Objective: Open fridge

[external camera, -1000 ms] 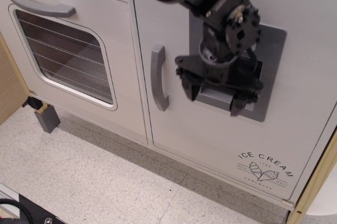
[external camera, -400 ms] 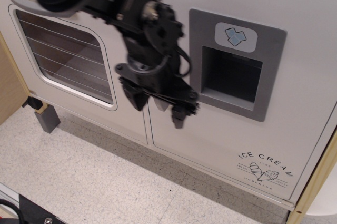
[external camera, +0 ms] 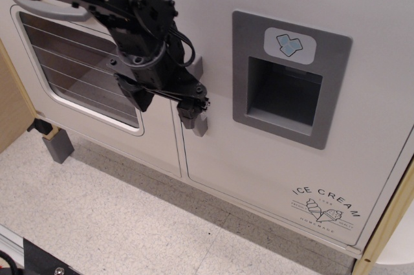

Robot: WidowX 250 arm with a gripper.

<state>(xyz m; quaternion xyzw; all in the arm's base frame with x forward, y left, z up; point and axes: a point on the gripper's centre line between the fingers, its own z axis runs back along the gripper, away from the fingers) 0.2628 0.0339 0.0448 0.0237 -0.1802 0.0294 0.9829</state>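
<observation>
Your gripper (external camera: 167,101) swung toward 9 o'clock, open jaws now straddling the closed fridge (external camera: 272,158) handle (external camera: 198,94).

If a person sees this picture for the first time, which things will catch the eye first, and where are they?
First comes the black robot arm reaching from the upper left, its claw at the vertical grey handle of the large white fridge door. Next is the grey rectangular ice-dispenser recess with a blue cube badge, right of the handle. At the left edge is the white oven door with a wire-rack window.
</observation>
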